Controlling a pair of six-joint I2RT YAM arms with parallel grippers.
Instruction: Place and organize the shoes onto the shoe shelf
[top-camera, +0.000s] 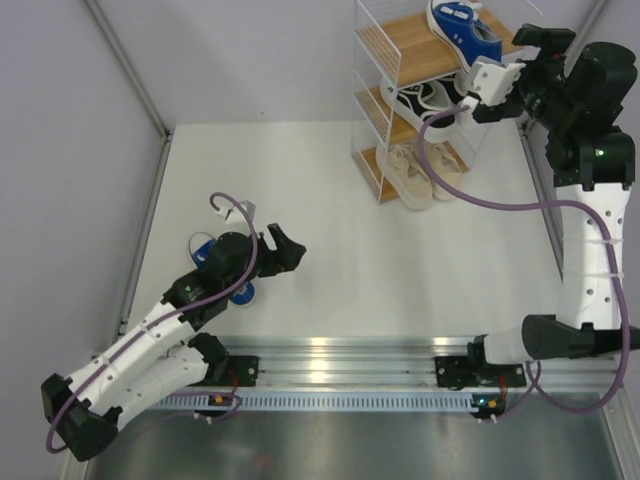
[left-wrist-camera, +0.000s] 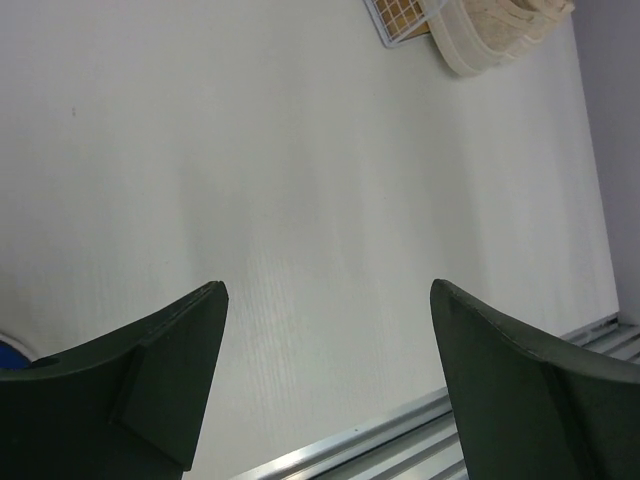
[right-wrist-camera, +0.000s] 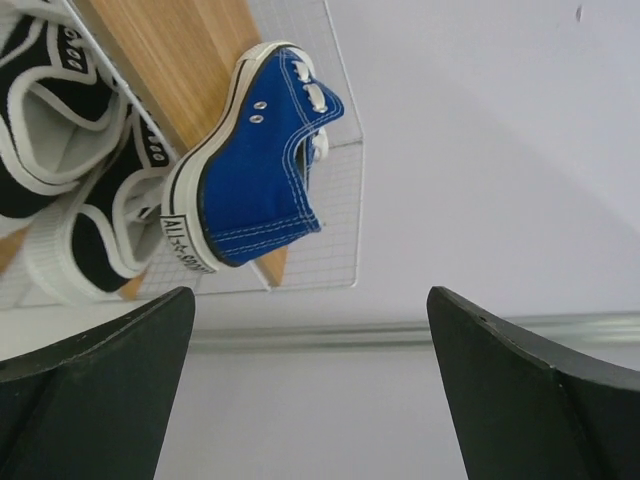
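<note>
The shoe shelf (top-camera: 372, 92), white wire with wooden tiers, stands at the back right. One blue shoe (top-camera: 462, 28) lies on its top tier, its heel (right-wrist-camera: 255, 170) overhanging the edge. Black shoes (top-camera: 425, 97) fill the middle tier and beige shoes (top-camera: 420, 170) the bottom one. My right gripper (right-wrist-camera: 310, 295) hovers just behind the blue heel, open and holding nothing. A second blue shoe (top-camera: 203, 245) lies on the table at the left, mostly hidden under my left arm. My left gripper (top-camera: 290, 250) is open over bare table, just right of that shoe.
An aluminium rail (top-camera: 340, 360) runs along the near edge. The right arm's purple cable (top-camera: 480, 200) loops high in front of the shelf. Grey walls and frame posts (top-camera: 125, 65) close in the left and back.
</note>
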